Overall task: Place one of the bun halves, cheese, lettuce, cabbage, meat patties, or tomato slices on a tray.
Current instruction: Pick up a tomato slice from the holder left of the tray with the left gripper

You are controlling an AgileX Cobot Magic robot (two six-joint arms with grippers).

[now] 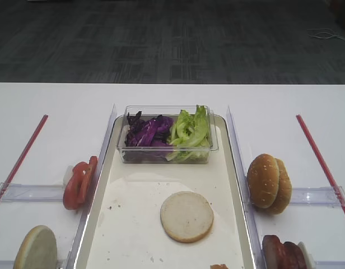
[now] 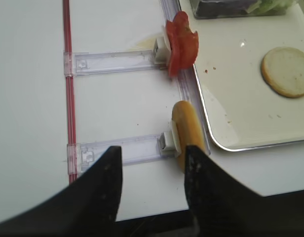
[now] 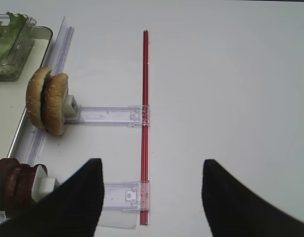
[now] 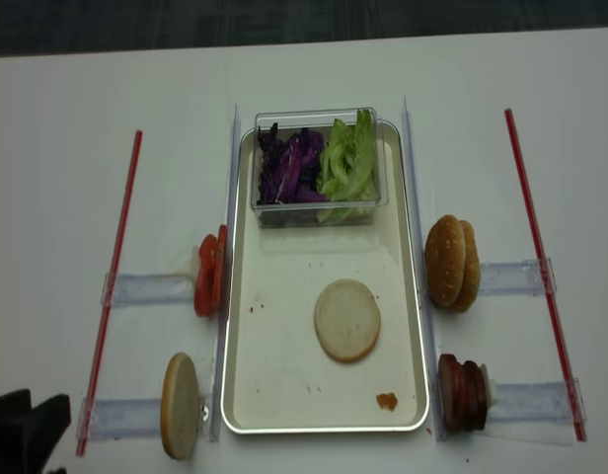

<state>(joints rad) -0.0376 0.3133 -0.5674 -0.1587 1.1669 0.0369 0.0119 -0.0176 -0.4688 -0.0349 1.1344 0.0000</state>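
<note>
Overhead realsense view: one bun half (image 4: pixel 347 320) lies cut face up on the tray (image 4: pixel 284 395), a corner of the left gripper (image 4: pixel 23 430) visible; wrist views alone show left gripper (image 2: pixel 151 185) and right gripper (image 3: pixel 152 190) spread apart, empty, over the table (image 3: pixel 231 89).

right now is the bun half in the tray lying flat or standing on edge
Lying flat. The bun half rests on the tray floor with its pale cut face up, showing as a full round disc from above.
</note>
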